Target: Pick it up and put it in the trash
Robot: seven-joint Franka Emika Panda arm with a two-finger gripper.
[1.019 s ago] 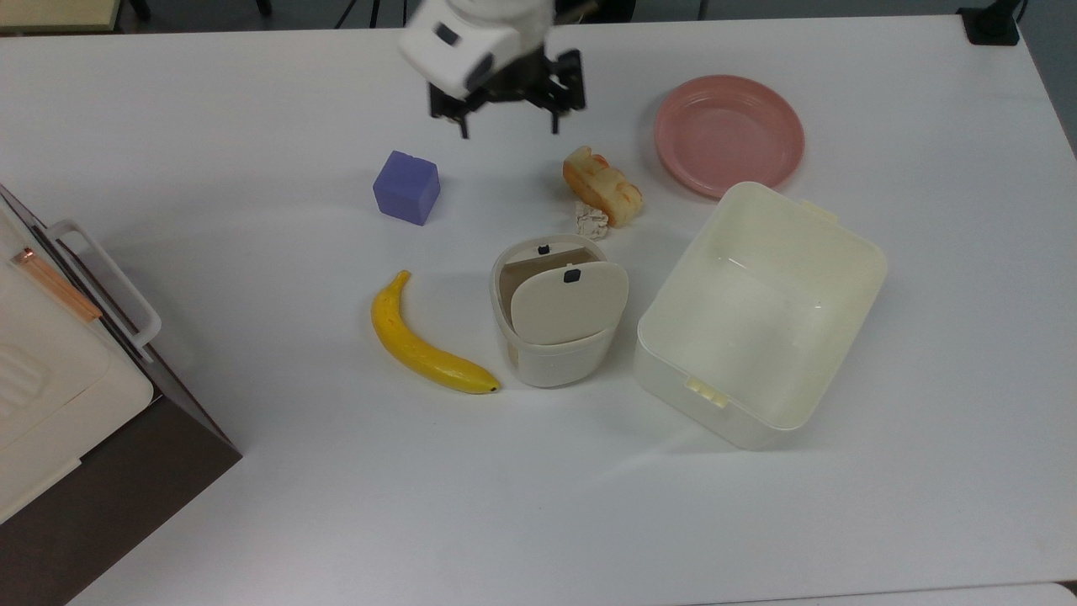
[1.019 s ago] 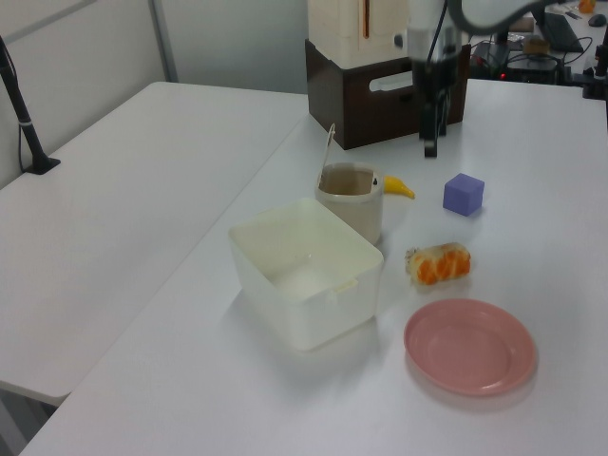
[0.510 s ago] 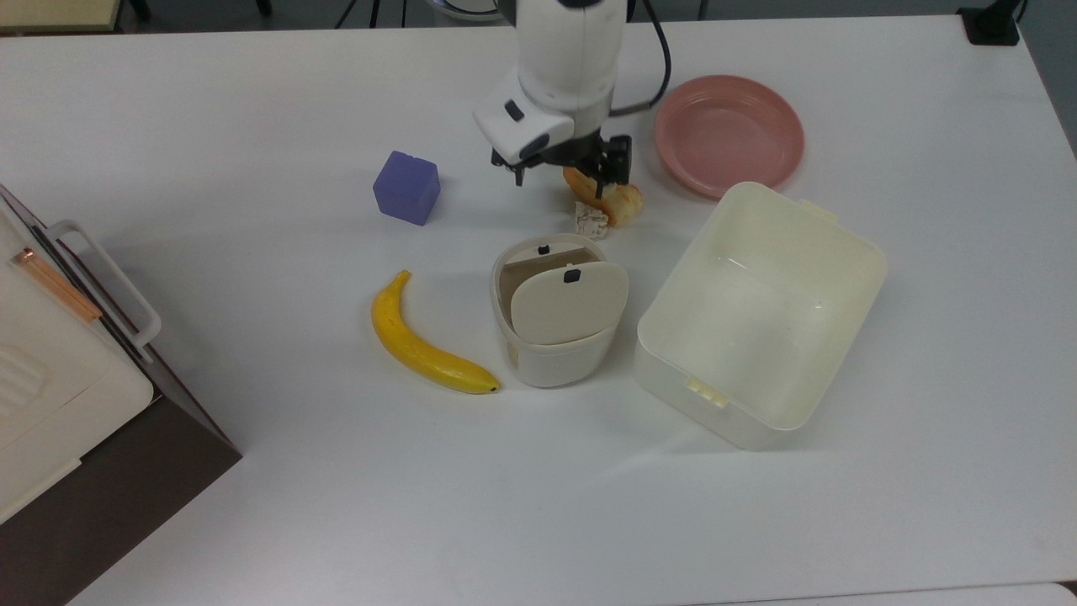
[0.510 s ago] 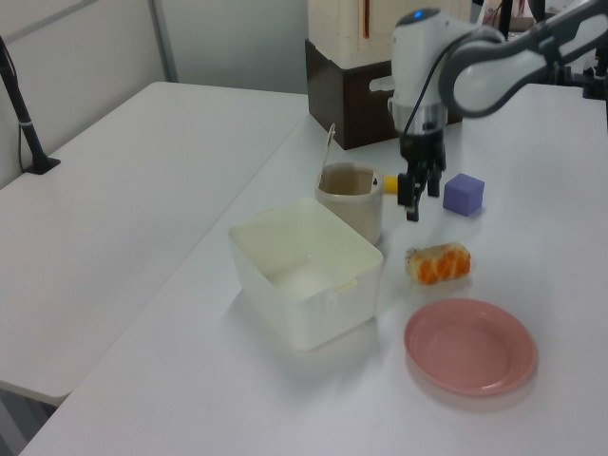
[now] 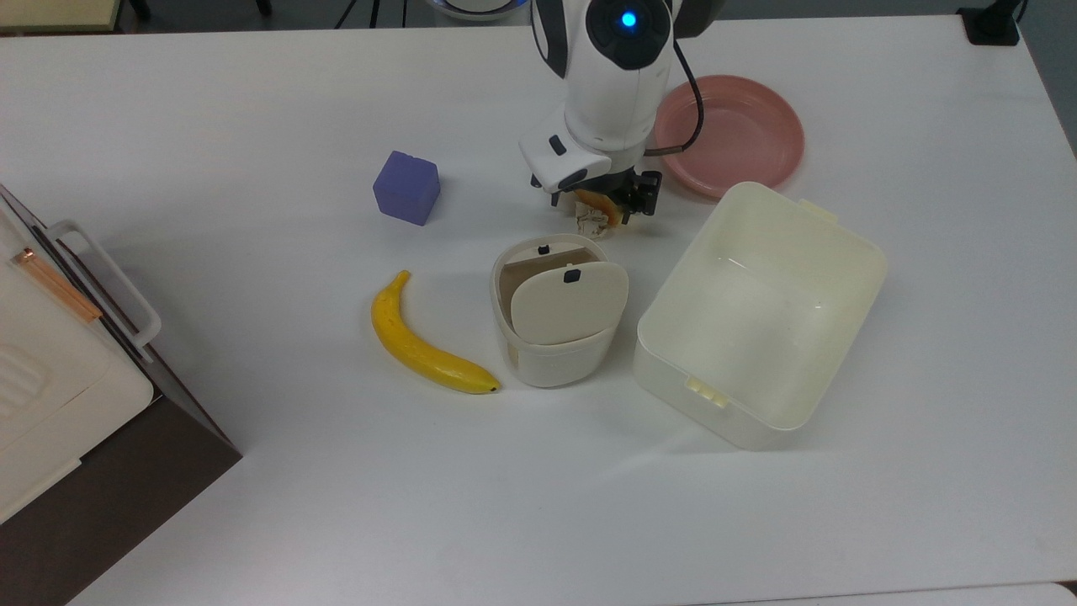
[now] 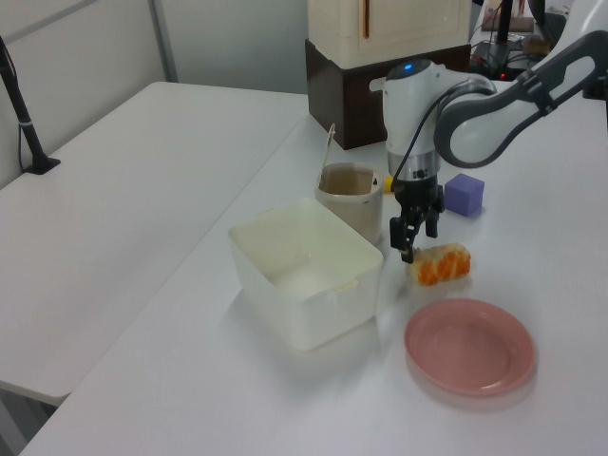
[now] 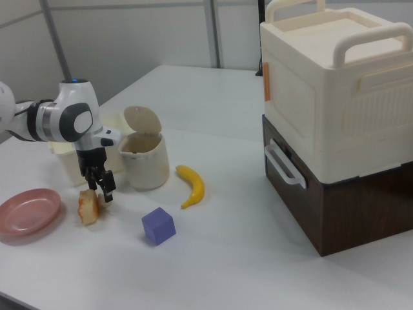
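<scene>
So the gripper (image 5: pixel 603 209) is hanging right over the paper wad (image 5: pixel 591 225), which sits on the bench (image 5: pixel 252 101) just off the swing-lid trash bin (image 5: pixel 558 311), on the side facing the pink plate (image 5: pixel 729 135), squeezed up against the bread piece (image 5: pixel 602 204). Its fingers (image 6: pixel 407 253) look spread apart with nothing in them. The wad is pretty much straight below, maybe a hair toward the bin. My guess is the tricky bit is dropping straight down without pinching the bread too. The purple cube (image 5: pixel 407 187) and banana (image 5: pixel 423 341) lie clear of it, off the bin's other side.
</scene>
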